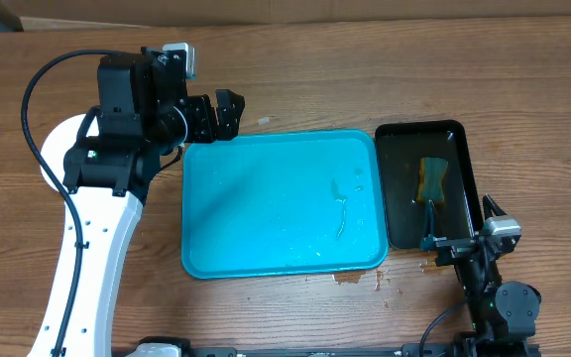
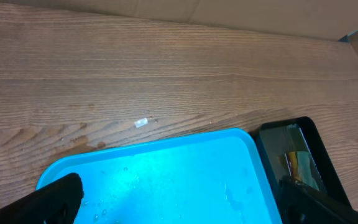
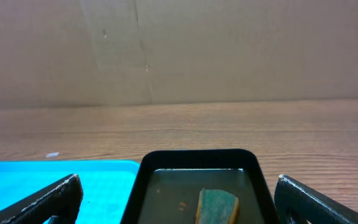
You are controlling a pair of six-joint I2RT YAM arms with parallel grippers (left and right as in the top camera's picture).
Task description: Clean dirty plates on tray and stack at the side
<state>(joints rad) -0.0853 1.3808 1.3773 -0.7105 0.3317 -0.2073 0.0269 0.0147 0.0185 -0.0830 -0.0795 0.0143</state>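
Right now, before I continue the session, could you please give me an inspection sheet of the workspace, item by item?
Surface: wooden table; brown smear beside the tray's near edge.
Job's things: turquoise tray holds no plates, only wet streaks; white plates lie to its left, partly under the left arm, count unclear.
Clutter: black tray with liquid and a sponge; small white scrap.
Grippers: left gripper open, near the tray's far left corner; right gripper open, facing the black tray.
Cables: black cable loops out from the left arm.
Surroundings: cardboard wall behind the table.
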